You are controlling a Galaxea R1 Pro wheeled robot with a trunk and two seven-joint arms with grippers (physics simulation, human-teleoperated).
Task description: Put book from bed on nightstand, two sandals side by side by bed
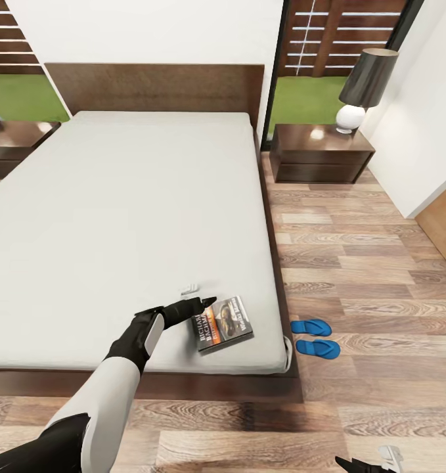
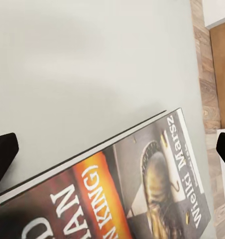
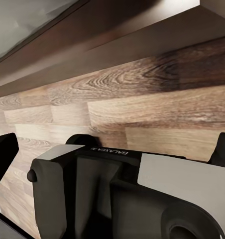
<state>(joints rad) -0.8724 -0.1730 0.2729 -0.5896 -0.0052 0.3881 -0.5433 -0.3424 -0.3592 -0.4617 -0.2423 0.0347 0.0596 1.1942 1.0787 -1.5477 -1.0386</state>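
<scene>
The left claw point(image 1: 206, 302) hangs spread wide over the book point(image 1: 225, 324), which lies flat near the bed's point(image 1: 117, 217) near right corner. Two blue sandals point(image 1: 316, 337) sit side by side on the floor point(image 1: 354, 263) just right of that corner. The right claw point(image 3: 112, 149) is spread too, low over floorboards.

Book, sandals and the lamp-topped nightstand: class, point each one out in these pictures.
book point(image 1: 225, 323), head view, middle of its cover.
two sandals point(image 1: 311, 327), head view, sole of the farther one.
nightstand point(image 1: 318, 141), head view, bare part of its top.
</scene>
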